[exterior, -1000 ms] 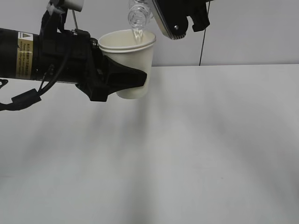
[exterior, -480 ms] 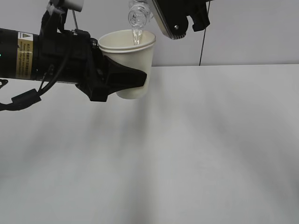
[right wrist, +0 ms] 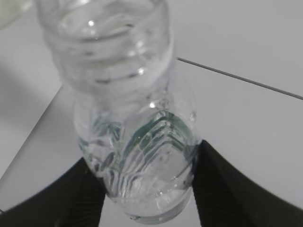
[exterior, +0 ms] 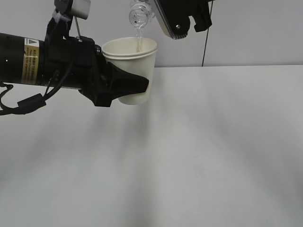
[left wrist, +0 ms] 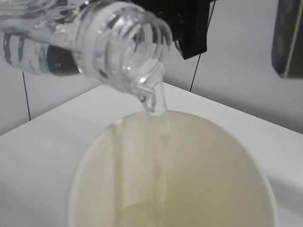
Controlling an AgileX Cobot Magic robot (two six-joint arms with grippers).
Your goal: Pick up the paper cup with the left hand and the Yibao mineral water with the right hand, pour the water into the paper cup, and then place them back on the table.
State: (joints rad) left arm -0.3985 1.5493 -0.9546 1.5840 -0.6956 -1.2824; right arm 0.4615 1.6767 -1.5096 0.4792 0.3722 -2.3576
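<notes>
Pouring right now, well above the plain white matte counter [exterior: 213, 142]. Left black claw [exterior: 135, 85] clamped around the cream-white tapered paper cup [exterior: 132, 64], held upright. Right black claw [right wrist: 147, 189] gripping the small clear ribbed plastic water bottle [right wrist: 137, 142], tipped mouth-down just over the rim, thin stream of water [left wrist: 158, 101] dropping in.

Cream-white paper cup [exterior: 130, 61], clear ribbed bottle [right wrist: 128, 94] with dark green label, black left hand [exterior: 124, 84], yellow label [exterior: 31, 65] on black arm, matte white surface [exterior: 213, 142]
</notes>
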